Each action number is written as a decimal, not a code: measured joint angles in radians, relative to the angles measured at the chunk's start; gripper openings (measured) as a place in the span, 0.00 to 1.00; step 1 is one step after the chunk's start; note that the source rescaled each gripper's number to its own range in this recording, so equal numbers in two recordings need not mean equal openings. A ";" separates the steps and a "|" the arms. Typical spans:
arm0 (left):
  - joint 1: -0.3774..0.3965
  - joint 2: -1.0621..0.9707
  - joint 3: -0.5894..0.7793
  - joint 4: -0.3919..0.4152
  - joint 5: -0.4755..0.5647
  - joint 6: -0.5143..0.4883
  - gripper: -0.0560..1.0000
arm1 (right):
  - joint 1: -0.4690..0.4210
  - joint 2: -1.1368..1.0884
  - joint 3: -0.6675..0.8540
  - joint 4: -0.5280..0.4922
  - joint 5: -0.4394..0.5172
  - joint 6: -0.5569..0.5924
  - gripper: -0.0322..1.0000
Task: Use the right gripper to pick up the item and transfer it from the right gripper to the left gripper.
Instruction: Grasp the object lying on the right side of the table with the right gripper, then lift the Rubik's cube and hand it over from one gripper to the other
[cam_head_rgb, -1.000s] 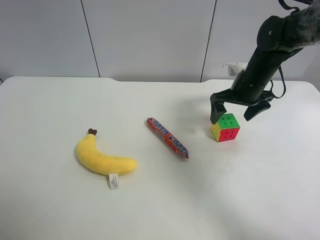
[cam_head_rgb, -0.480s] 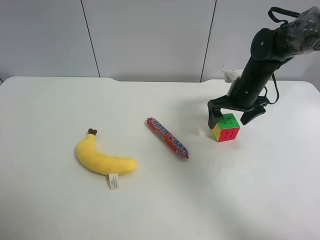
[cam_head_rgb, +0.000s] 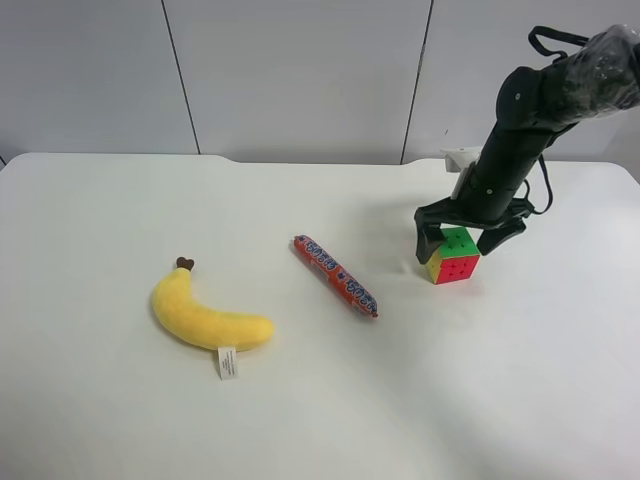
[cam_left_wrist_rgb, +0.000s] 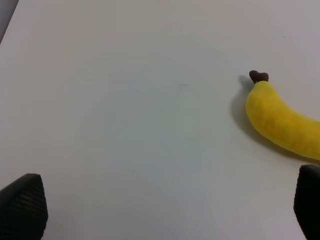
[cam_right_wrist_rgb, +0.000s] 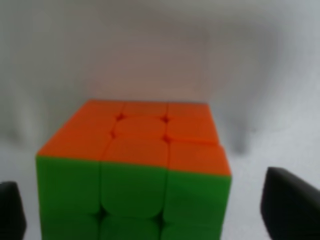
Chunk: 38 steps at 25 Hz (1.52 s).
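Note:
The item, a small puzzle cube (cam_head_rgb: 452, 256) with green top and red and yellow sides, rests on the white table toward the exterior high view's right. My right gripper (cam_head_rgb: 460, 243), on the black arm with a white bracket, is lowered over it with one finger on each side. The right wrist view shows the cube's orange and green faces (cam_right_wrist_rgb: 135, 175) close up between the black fingertips (cam_right_wrist_rgb: 289, 206). The right gripper (cam_right_wrist_rgb: 150, 207) is open, with a small gap at each side of the cube. My left gripper (cam_left_wrist_rgb: 165, 202) is open above bare table, holding nothing.
A yellow plush banana (cam_head_rgb: 205, 318) lies toward the exterior high view's left and also shows in the left wrist view (cam_left_wrist_rgb: 282, 122). A red candy stick (cam_head_rgb: 335, 275) lies diagonally between banana and cube. A grey panelled wall stands behind the table's far edge (cam_head_rgb: 300, 160).
The right gripper has come down and slightly left over the cube, and its fingers have drawn closer together around it. The cube, banana and candy stick have not moved.

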 joint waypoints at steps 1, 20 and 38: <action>0.000 0.000 0.000 0.000 0.000 0.000 1.00 | 0.000 0.000 0.000 0.000 0.000 0.000 0.63; 0.000 0.000 0.000 0.000 0.000 0.000 1.00 | 0.004 -0.002 0.000 0.001 0.009 -0.010 0.03; 0.000 0.000 0.000 0.000 0.000 0.000 1.00 | 0.022 -0.289 0.000 0.129 0.108 -0.096 0.03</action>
